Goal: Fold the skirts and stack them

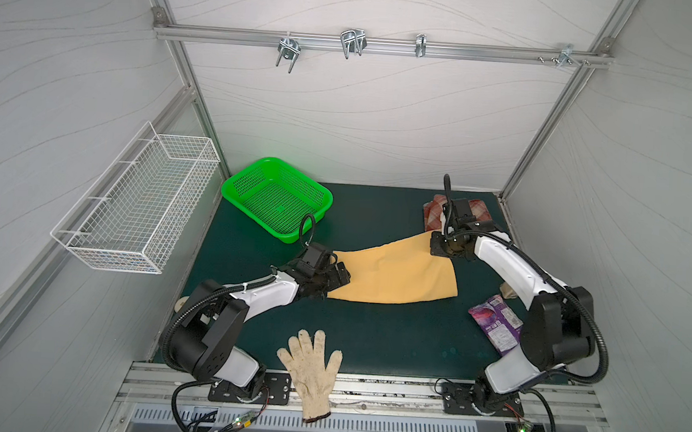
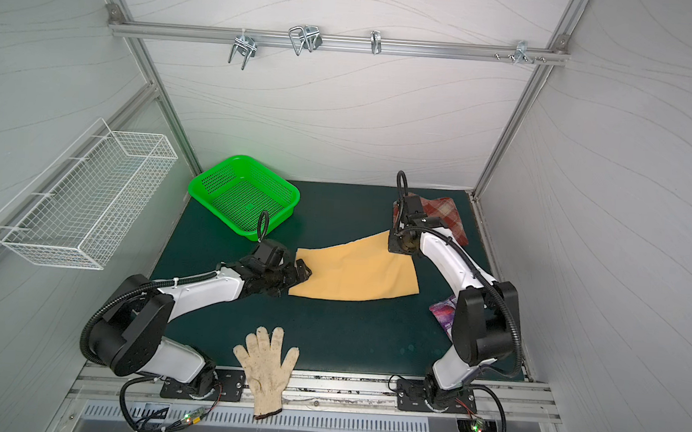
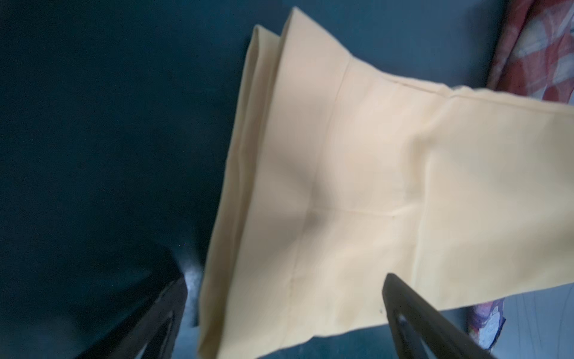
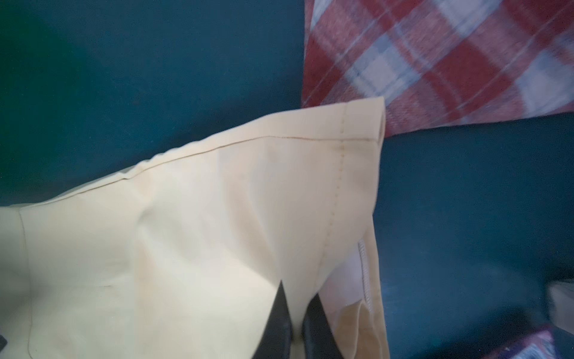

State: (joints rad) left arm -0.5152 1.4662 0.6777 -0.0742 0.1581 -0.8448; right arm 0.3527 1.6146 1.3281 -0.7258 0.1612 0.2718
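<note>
Your right gripper (image 4: pixel 298 293) is working with its jaws pressed together, pinching the yellow skirt (image 1: pixel 394 270) just inside its hemmed corner, beside the side seam. Your left gripper (image 3: pixel 281 278) is hovering at the opposite end of the same skirt with its jaws spread wide. One finger is hanging over the bare surface (image 1: pixel 369 335) and the other over the cloth, and neither is gripping anything.

The yellow skirt is lying stretched between your two arms across the middle of the surface, mostly flat, with soft creases running out from the pinched corner. At the left arm's end its edge is showing several layers, so it may be lying folded once already, though the blurred wrist view is making that hard to confirm. The pinched corner is sitting just beside the plaid skirt (image 2: pixel 448 216), which is resting as a compact bundle at the far right corner of the surface, partly hidden by your right arm.

By my judgement you are sitting near the halfway mark. The plaid skirt is reading as finished, while the yellow one is waiting for its remaining folds and then for stacking on the plaid one. The glove (image 1: pixel 312 373) and the purple packet (image 1: pixel 495 323) are lying well apart from this and are playing no part.
</note>
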